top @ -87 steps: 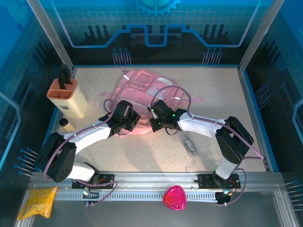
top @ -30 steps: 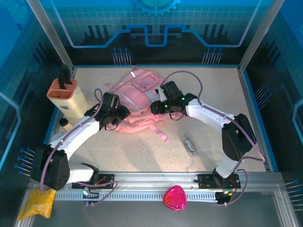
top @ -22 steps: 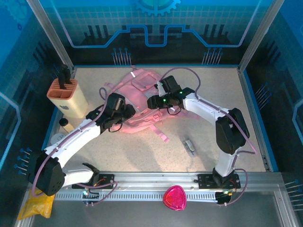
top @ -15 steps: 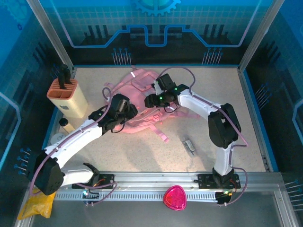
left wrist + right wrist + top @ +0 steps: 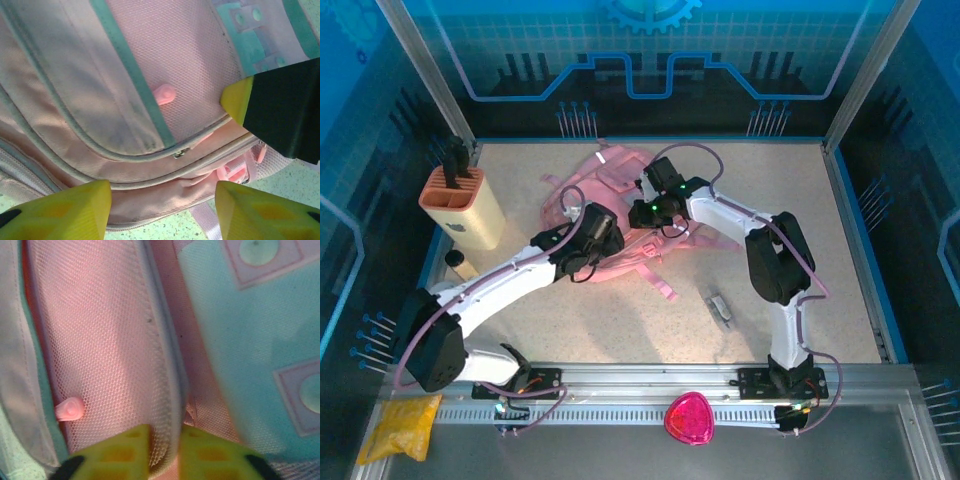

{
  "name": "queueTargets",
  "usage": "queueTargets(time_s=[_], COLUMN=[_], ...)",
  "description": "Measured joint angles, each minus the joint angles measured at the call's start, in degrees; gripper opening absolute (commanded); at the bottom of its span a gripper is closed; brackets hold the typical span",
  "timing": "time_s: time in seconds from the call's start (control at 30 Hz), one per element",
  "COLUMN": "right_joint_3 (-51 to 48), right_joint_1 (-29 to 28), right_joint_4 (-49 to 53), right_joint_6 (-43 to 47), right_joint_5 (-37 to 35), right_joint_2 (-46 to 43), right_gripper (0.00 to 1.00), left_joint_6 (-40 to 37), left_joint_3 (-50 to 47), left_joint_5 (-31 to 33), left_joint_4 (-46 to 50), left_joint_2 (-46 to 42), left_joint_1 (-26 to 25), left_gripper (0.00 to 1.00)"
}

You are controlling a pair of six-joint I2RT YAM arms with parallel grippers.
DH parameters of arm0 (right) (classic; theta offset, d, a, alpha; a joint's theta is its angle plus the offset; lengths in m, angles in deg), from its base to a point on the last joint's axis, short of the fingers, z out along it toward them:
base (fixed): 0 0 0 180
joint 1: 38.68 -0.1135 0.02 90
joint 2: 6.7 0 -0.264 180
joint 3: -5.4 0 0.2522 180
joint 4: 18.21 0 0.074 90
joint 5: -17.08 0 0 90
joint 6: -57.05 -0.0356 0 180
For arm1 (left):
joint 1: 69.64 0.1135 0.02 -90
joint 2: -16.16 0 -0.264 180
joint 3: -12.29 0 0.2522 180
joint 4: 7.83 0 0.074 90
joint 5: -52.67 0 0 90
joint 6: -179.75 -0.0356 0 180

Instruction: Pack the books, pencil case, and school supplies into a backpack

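The left arm [image 5: 505, 280] and right arm [image 5: 725, 210] share white links, black joints and looping purple cables; the fingertips [image 5: 65, 210] are yellow, and green lights dot the right wrist.

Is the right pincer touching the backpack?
Touching. Right wrist view: the right pincer is shut on a piped seam of the backpack.

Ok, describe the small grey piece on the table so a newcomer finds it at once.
Start at the pink backpack in the middle of the table. Come toward the arms' bases and slightly right, past the pink strap end, to the grey-white piece on bare tabletop. It is slim, oblong and pale, unlike the strap or the pink-red heart on the metal ledge.
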Motion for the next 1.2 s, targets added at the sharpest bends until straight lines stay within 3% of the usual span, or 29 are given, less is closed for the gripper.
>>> queueTargets(time_s=[0.1, 0.4, 0.87, 1.2], right_joint_3=[-1.0, -8.0, -12.3, -13.2], right_joint_1=[0.2, 1.3, 1.5, 1.5], right_joint_4=[-1.8, -10.7, -17.9, -20.6], right_joint_6=[-1.6, -8.9, -19.1, -22.3], right_joint_5=[1.1, 5.1, 8.2, 8.4], right_joint_2=[-0.3, -4.8, -8.0, -8.1], right_gripper=[0.00, 0.00, 0.00, 0.00], left_joint_6=[0.0, 2.3, 11.4, 16.5], left_joint_3=[0.8, 3.6, 8.4, 10.7], left_joint_5=[1.1, 3.2, 9.3, 12.7], left_joint_4=[0.8, 2.1, 4.4, 8.6], left_joint_2=[1.2, 6.5, 12.3, 16.4], left_joint_1=[-1.0, -5.4, -5.8, -5.2], left_gripper=[0.62, 0.76, 0.99, 0.99])
